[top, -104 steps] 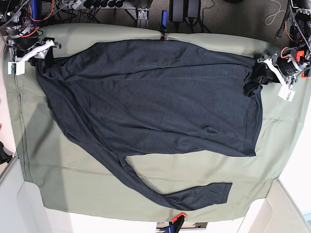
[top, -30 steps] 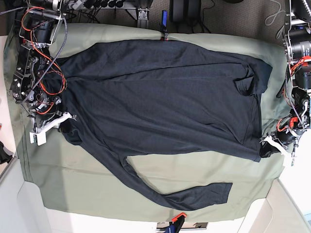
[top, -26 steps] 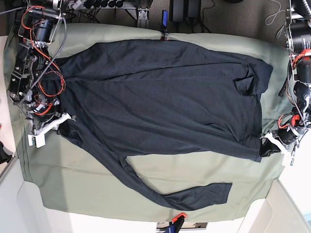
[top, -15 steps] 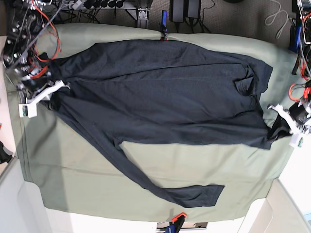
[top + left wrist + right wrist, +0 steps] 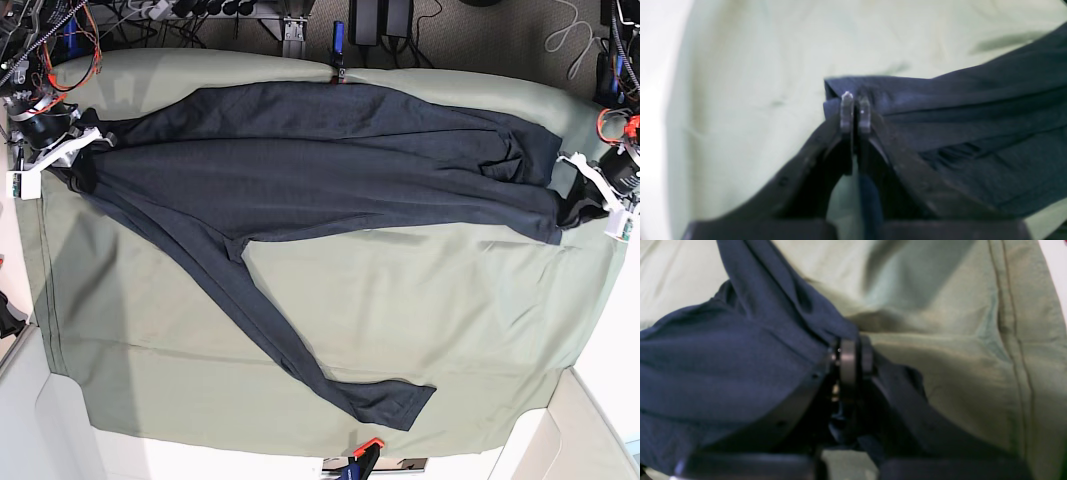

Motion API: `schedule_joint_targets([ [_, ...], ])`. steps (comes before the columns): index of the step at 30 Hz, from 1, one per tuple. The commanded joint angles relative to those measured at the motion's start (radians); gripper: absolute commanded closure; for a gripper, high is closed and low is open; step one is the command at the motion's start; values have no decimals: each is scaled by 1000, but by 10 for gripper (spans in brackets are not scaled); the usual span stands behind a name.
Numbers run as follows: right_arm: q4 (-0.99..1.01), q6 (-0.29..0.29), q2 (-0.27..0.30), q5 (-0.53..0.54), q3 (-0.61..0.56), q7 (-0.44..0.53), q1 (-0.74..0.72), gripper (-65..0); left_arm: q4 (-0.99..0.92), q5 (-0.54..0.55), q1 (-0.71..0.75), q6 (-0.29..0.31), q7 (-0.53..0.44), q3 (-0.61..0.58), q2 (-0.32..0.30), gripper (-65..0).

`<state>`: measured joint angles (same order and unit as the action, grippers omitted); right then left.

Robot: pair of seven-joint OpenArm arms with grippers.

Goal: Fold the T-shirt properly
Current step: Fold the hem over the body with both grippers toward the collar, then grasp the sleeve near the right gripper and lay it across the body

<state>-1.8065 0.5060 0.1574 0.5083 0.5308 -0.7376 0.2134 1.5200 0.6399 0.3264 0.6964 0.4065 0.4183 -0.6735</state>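
Note:
The dark navy T-shirt (image 5: 320,160) lies across the far half of the sage-green table cloth (image 5: 400,320), its body folded over into a long band. One long sleeve (image 5: 310,350) trails toward the near edge. My left gripper (image 5: 590,195) at the base view's right is shut on the T-shirt's corner; the left wrist view shows the pads (image 5: 846,111) pinching dark fabric (image 5: 973,110). My right gripper (image 5: 62,155) at the base view's left is shut on the other end; the right wrist view shows its pads (image 5: 848,363) clamped on bunched cloth (image 5: 723,366).
Cables and electronics (image 5: 200,12) line the far side behind the table. An orange-handled clamp (image 5: 362,452) holds the cloth at the near edge, a blue clamp (image 5: 338,50) at the far edge. White surfaces (image 5: 30,420) flank the table's near corners.
Both grippers have carried the T-shirt's near edge toward the far side, folding the body over itself. The trailing sleeve was dragged inward and now lies more diagonally.

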Motion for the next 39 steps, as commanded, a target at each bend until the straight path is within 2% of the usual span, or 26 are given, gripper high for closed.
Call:
schedule_joint_targets([
  [1, -18, 6, 11, 16, 5, 22, -5, 0, 14, 14, -6, 2, -18, 10, -16, 0],
  [2, -18, 3, 11, 16, 6, 21, -5, 0, 14, 14, -5, 2, -16, 10, -8, -14],
  [5, -16, -13, 11, 16, 6, 23, -5, -240, 14, 14, -5, 2, -18, 10, 7, -192],
  [6, -16, -13, 11, 16, 6, 26, -5, -295, 14, 14, -5, 2, -21, 10, 9, -251],
  [7, -16, -13, 11, 20, 6, 35, -7, -324, 14, 15, -6, 2, -21, 10, 8, -296],
  [8, -16, -13, 12, 34, 6, 45, -9, -329, 14, 15, -8, 2, -21, 11, 8, -322],
  [12, -16, -11, 7, 137, 6, 71, -61, -328, 14, 65, -8, 2, 21, 38, 5, -327],
  [17, -16, -8, -53, 138, -34, 71, -208, -328, 14, 189, -8, 2, 120, 98, 5, -327],
  [21, 33, -19, -121, -2, -188, 80, -342, -328, 14, 196, -8, 2, 123, 102, 3, -327],
  [25, 235, -110, -176, -227, -383, 172, -472, -328, 14, 206, -8, 2, 130, 102, 3, -327],
  [28, 467, -194, -183, -356, -512, 240, -581, -328, 14, 210, -8, 2, 153, 102, 3, -327],
  [31, 689, -289, -183, -462, -615, 268, -674, -328, 14, 211, -7, 2, 171, 102, 3, -327],
  [33, 786, -330, -183, -500, -661, 268, -713, -328, 14, 217, -7, 2, 171, 102, 3, -327],
  [37, 814, -326, -183, -539, -705, 274, -719, -320, 14, 217, -8, 2, 168, 102, 9, -327],
  [39, 811, -327, -185, -538, -708, 275, -719, -218, 14, 222, -8, 2, 166, 102, 9, -327],
])
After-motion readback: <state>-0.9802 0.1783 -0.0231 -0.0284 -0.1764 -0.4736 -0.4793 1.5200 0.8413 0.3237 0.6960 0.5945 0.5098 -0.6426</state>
